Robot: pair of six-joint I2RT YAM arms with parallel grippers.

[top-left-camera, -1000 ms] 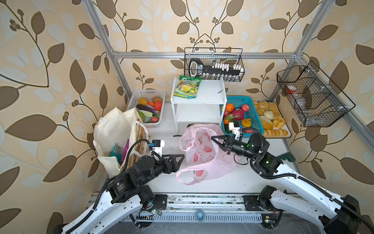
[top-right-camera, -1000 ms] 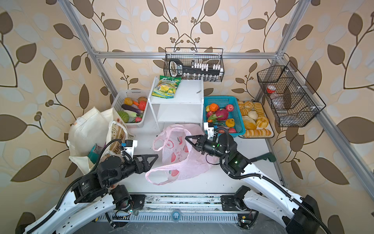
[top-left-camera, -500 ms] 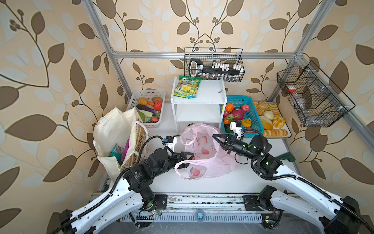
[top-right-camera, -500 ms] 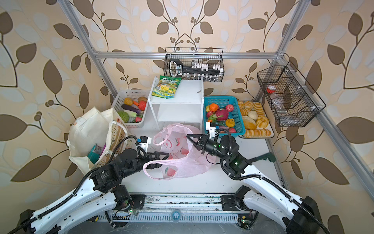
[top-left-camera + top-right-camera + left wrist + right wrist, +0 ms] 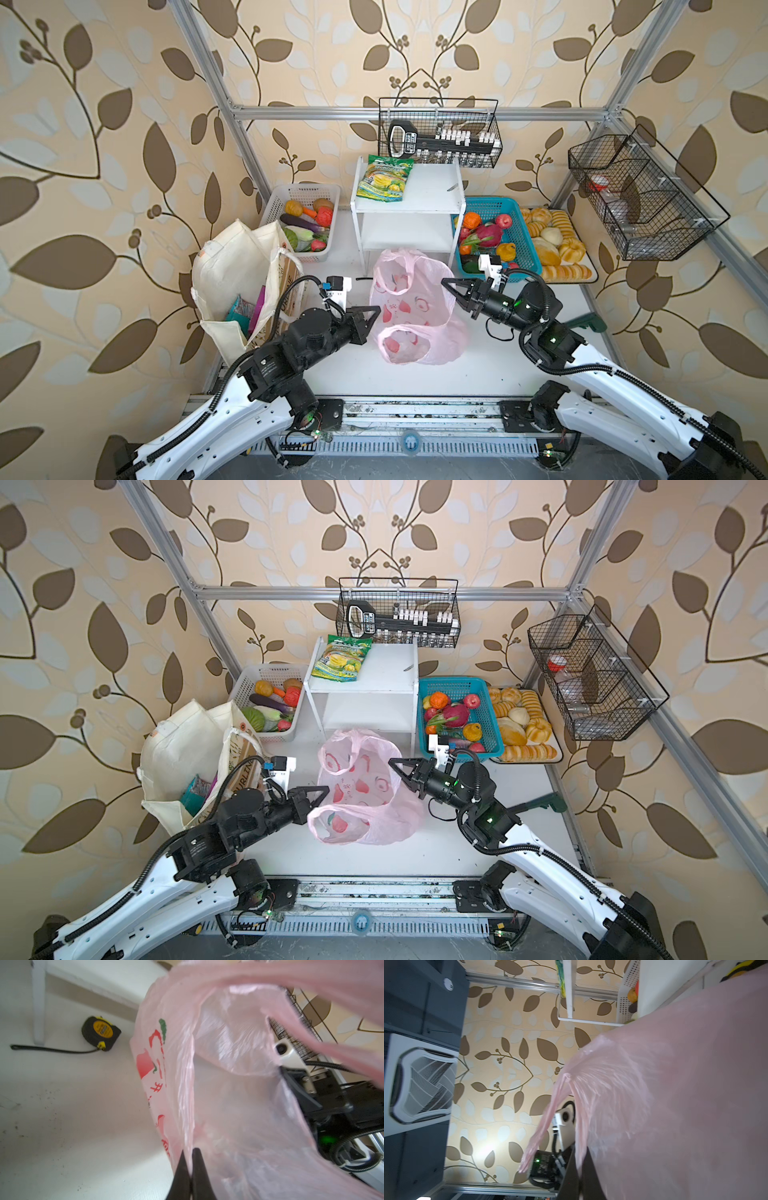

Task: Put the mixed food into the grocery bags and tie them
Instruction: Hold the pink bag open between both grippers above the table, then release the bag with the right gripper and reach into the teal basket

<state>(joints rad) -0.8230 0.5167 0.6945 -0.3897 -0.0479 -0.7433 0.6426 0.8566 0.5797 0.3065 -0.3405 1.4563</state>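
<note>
1. Table (image 5: 490,374): flat, white and matte, with fine dark specks showing in the left wrist view. It is enclosed by an aluminium frame (image 5: 415,112).
2. Walls (image 5: 104,124): beige paper with a large brown leaf print.
3. Pink bag (image 5: 415,316): thin, translucent, crinkled film with a red fruit print and loop handles. It stands mid-table in front of the shelf, mouth stretched open.
4. Left gripper (image 5: 188,1153): black, tapered jaws pinched together on the bag's near-left rim.
5. Right gripper (image 5: 444,281): jaws closed on film at the opposite rim.
6. Canvas tote (image 5: 232,266): cream woven cloth, upright at the table's left. It holds a teal-and-red packet (image 5: 237,311) and a purple packet (image 5: 258,309).
7. Blue basket (image 5: 490,205): perforated plastic, to the right of the shelf. It contains a magenta dragon fruit (image 5: 488,234), an orange fruit (image 5: 471,219), a red fruit (image 5: 503,220) and a yellow fruit (image 5: 506,250).
8. Shelf (image 5: 428,195): white, two-tiered and square-legged. A glossy green-and-yellow packet (image 5: 385,176) lies on top.
9. White basket (image 5: 307,191): perforated, holding toy vegetables.
10. Bread rolls (image 5: 552,239): tan, on a tray at far right.
11. Tape measure (image 5: 100,1032): black and yellow, lying under the shelf.
</note>
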